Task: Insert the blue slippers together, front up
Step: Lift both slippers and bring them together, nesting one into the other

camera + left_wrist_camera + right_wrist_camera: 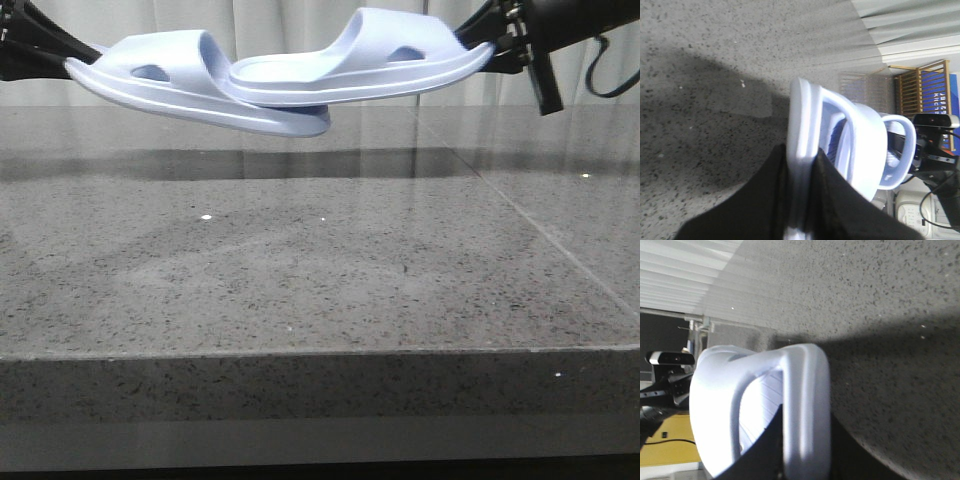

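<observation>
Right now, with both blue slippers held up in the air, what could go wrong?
1. Each end effector pinches only a sole's end: left, right. Pushing the slippers together could twist one loose.
2. Both hang well above the table, so a slip means a drop.
3. The right slipper overlaps the left slipper; it may ride over instead of sliding in.

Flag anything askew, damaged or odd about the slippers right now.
Nothing damaged. Both blue slippers hang in mid-air above the table, heels overlapping, one held by the left gripper, one by the right gripper. The pair sits slightly tilted, not level.
</observation>
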